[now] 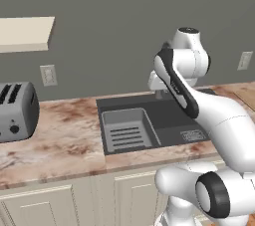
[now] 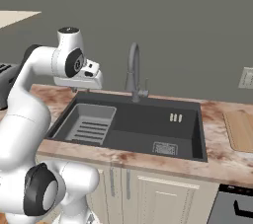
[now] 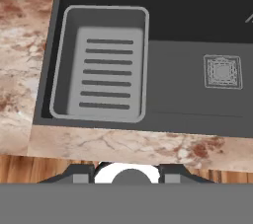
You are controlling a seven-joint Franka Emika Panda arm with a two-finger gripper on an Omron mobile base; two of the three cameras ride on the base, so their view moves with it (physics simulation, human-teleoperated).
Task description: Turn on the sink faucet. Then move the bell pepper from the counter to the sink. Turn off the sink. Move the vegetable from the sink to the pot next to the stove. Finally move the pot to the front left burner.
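Note:
The dark grey sink (image 2: pixel 143 115) sits in the pinkish marble counter (image 1: pixel 64 140), with a lighter slotted tray insert (image 2: pixel 89 124) on its left and a square drain grate (image 3: pixel 222 71) on its right. Behind the basin rises the tall grey faucet (image 2: pixel 132 67), its small lever (image 2: pixel 145 92) at the base; no water shows. My gripper (image 2: pixel 79 86) hangs high above the counter's front edge, left of the faucet, open and holding nothing. In the hand view its fingertips (image 3: pixel 81 173) stand wide apart over the counter's front edge. The bell pepper and the pot are out of view.
A grey toaster (image 1: pixel 15 113) stands on the counter far left, under a cream shelf (image 1: pixel 25 33). A wooden cutting board (image 2: pixel 240 130) lies right of the sink. A dishwasher's grey front corner (image 2: pixel 232 208) shows at lower right. Wall outlets sit behind the counter.

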